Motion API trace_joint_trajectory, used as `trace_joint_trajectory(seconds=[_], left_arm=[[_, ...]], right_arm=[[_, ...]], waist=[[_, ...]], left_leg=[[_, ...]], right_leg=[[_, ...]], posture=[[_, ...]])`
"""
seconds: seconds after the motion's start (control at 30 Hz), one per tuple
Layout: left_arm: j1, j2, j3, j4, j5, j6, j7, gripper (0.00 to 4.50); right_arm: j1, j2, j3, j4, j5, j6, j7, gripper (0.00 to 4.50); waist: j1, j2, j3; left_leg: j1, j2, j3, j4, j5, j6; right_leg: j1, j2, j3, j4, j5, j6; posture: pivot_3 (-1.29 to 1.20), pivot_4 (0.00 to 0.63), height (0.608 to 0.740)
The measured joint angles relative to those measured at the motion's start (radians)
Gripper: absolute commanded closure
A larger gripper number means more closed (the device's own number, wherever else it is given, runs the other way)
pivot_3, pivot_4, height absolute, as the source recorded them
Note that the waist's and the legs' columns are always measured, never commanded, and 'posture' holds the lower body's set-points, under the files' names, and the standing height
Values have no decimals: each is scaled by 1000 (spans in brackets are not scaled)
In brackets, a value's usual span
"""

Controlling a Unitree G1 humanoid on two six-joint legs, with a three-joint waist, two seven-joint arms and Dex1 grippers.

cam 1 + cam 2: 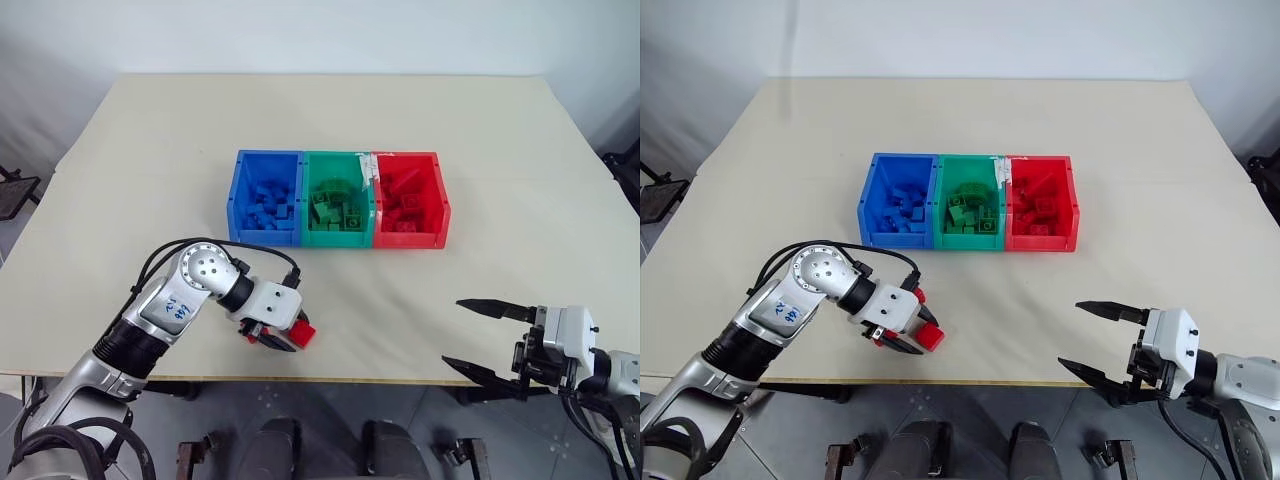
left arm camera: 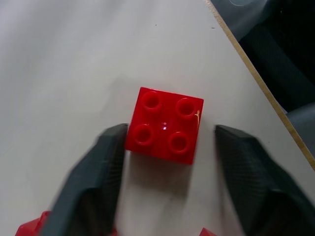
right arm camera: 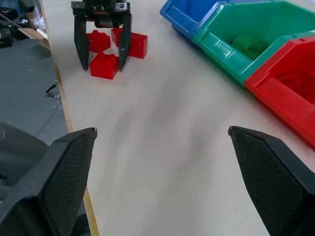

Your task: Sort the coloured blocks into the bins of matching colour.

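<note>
Sitting between left fingers (image 2: pixel 93 182), red block (image 2: pixel 165 125)

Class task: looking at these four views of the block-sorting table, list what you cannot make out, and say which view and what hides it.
- Other small red studded plastic bricks behind the left gripper: the right wrist view shows about two, the fingers covering parts; in the head views its body hides all but parts of them.
- Whether its fingers already press that brick: left wrist view, one touches, a gap remains beside the other.
- Brick counts inside the joined plastic bins: too small.

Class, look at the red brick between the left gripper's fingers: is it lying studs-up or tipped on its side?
Studs-up. In the left wrist view the red brick shows all four studs facing the camera and sits flat on the table between the left gripper fingers.
</note>
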Motion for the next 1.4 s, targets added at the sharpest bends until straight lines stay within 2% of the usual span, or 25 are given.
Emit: trace_joint_trajectory(seconds=[0.03, 0.07, 0.23, 0.4, 0.53, 0.63, 0.77, 0.93, 1.0, 1.07, 1.23, 1.4], left_arm=[[0, -4, 0, 2, 0, 0, 0, 3012], [0, -10, 1, 3, 0, -2, 2, 3043], [-1, -83, 22, 35, -22, 13, 43, 3043], [-71, -208, 87, 67, -90, 65, 117, 3043], [-255, -427, 176, 281, -95, 99, 354, 3043], [-440, -538, 219, 524, -56, 17, 534, 3043], [-605, -603, 237, 803, 5, -138, 697, 3043], [-664, -639, 248, 1057, 49, -229, 788, 3043], [-666, -645, 262, 1094, 46, -239, 776, 2298], [-666, -645, 271, 1100, 42, -248, 734, 1770], [-634, -627, 300, 1067, 28, -290, 654, 126], [-491, -527, 340, 833, -29, -272, 579, 25]], right_arm=[[-1, 0, 0, 0, 1, 0, -1, 0], [-1, 1, 0, 0, 4, 0, -2, 0], [10, 46, -4, -11, 21, 5, -56, 0], [2, 143, -31, -62, 64, 34, -204, 0], [-11, 269, -48, -93, 46, 12, -361, 0], [-4, 309, -53, -107, 20, 2, -439, 0], [28, 312, -68, -130, -1, -12, -481, 0], [61, 313, -69, -192, -6, -12, -511, 0], [65, 313, -69, -208, -6, -12, -522, 0], [68, 313, -69, -215, -6, -12, -530, 0], [48, 302, -50, -215, -5, -7, -528, 0], [-22, 254, -22, -187, 3, 0, -482, 0]], waist=[[0, 0, 0], [0, 0, 0], [0, 0, 0], [-1, 0, 0], [16, 0, 0], [22, -1, 0], [16, -1, 0], [5, -1, 0], [1, -1, 0], [1, -1, 0], [-1, -1, 0], [-15, -1, 0]], left_leg=[[0, 0, 0, 0, 0, 0], [0, 0, 0, 0, 0, 0], [0, 0, -1, 0, 0, 0], [0, 0, -2, 1, 0, 0], [-1, -5, -4, 3, 1, 1], [-2, -9, -2, 2, 1, 2], [-2, -10, 2, -2, 1, 3], [-4, -10, 3, -2, 1, 3], [-6, -10, 3, -1, 1, 3], [-7, -11, 3, 0, 2, 3], [-7, -11, 3, 0, 2, 3], [-6, -10, 2, 0, 2, 3]], right_leg=[[0, 0, 0, 0, 0, 0], [0, 0, 0, 0, 0, 0], [0, 0, -1, 0, 0, 0], [1, 0, -1, 0, 0, 0], [1, -1, -2, 0, 1, 3], [0, -2, 0, 0, 2, 4], [-3, -3, 1, 0, 2, 5], [-6, -3, 1, 1, 2, 5], [-7, -3, 1, 1, 2, 5], [-8, -3, 1, 1, 2, 5], [-8, -3, 1, 1, 3, 5], [-9, -3, 2, 2, 3, 5]], posture=[[0, 150, 740], [0, 150, 740], [0, 150, 740], [0, 150, 740], [0, 150, 740], [0, 150, 740], [0, 150, 740], [0, 150, 740], [0, 150, 740], [0, 150, 740], [0, 150, 740], [0, 150, 740]])
